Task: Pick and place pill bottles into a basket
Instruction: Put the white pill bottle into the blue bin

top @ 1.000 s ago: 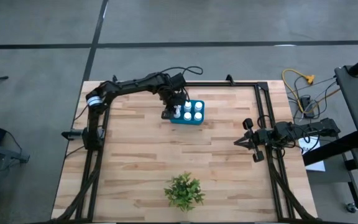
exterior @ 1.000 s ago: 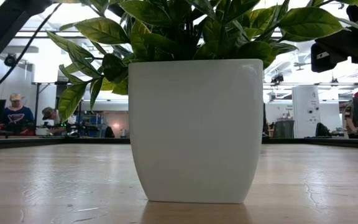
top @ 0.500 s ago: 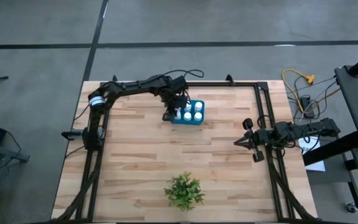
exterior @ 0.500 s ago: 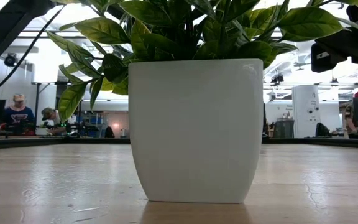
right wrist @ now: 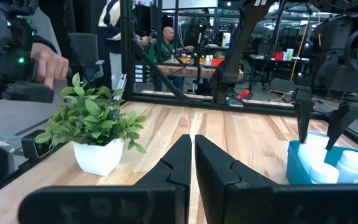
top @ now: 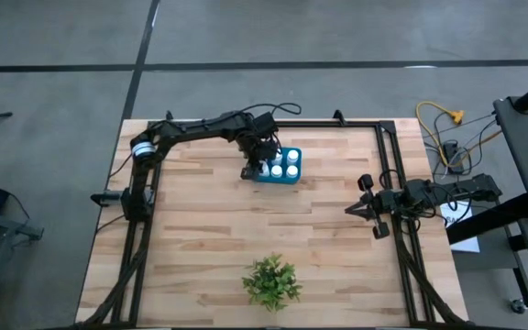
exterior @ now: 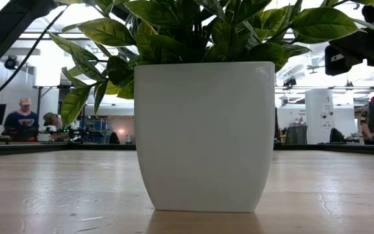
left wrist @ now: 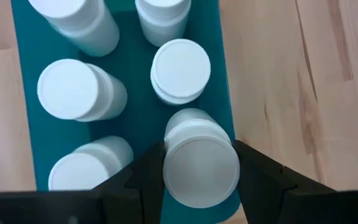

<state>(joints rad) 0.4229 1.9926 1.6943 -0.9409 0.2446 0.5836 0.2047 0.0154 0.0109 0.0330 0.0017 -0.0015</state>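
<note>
The teal basket (top: 281,167) stands on the wooden table toward its far side, with several white pill bottles (left wrist: 79,93) upright inside it. My left gripper (top: 259,168) hangs over the basket's left end, pointing steeply down, shut on one more pill bottle (left wrist: 201,163) at a corner of the basket (left wrist: 138,124). The right wrist view shows that gripper (right wrist: 321,130) above the basket (right wrist: 298,163) from afar. My right gripper (top: 350,211) waits at the table's right edge, shut and level, with nothing in it (right wrist: 192,148). My left gripper pinches the pill bottle just under its round white cap (left wrist: 199,167), one finger (left wrist: 143,180) on each side of it. The fingers come from above, slanting steeply down. The bottle stands roughly upright inside the basket's corner; its bottom is hidden, so whether it rests there I cannot tell.
A green plant in a white pot (top: 270,280) stands near the table's front edge and fills the low view (exterior: 203,136). Bare wood lies between it and the basket. Black frame rails (top: 394,183) run along the table's sides. People sit in the room beyond.
</note>
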